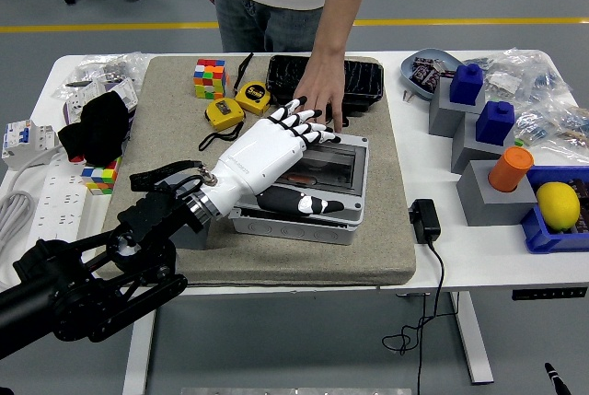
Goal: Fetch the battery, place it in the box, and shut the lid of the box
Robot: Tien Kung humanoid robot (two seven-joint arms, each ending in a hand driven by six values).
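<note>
Left hand [276,148] flat on the box [308,194], fingers spread, gripping nothing.

From 7 o'clock my black arm reaches in; my palm lies over the box's dark lid [317,157], my thumb [302,203] stretched along its near wall. Through the lid's window something reddish shows; whether it is the battery I cannot tell. At 12 o'clock a person's hand [324,98] presses the box's far edge, before a black tray [359,82].

Two colour cubes [210,77] [98,176] and two yellow tape measures [225,113] [252,98] lay at upper left. Three grey blocks [448,111] stood at right, with two blue caps [467,83] and one lemon [558,205].
</note>
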